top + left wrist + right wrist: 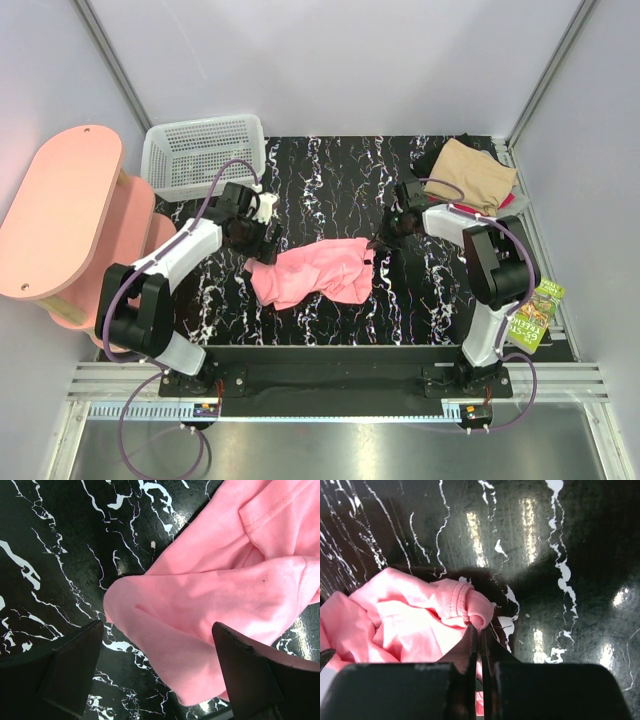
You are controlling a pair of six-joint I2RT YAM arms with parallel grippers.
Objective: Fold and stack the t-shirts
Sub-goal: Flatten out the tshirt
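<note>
A bright pink t-shirt (310, 272) lies crumpled in the middle of the black marble table. My right gripper (378, 243) is shut on its right edge, pinching a fold of pink cloth (470, 607) between the fingertips. My left gripper (252, 240) is open just above the shirt's left end, its two dark fingers (70, 665) straddling a pink corner (165, 645) without touching it. A stack of folded shirts sits at the back right, a tan one (472, 172) on top with red (480, 212) and dark layers showing under it.
A white plastic basket (205, 152) stands at the back left. A pink oval-topped stool (60, 215) is off the table's left side. A green book (537, 315) lies at the right edge near the right arm's base.
</note>
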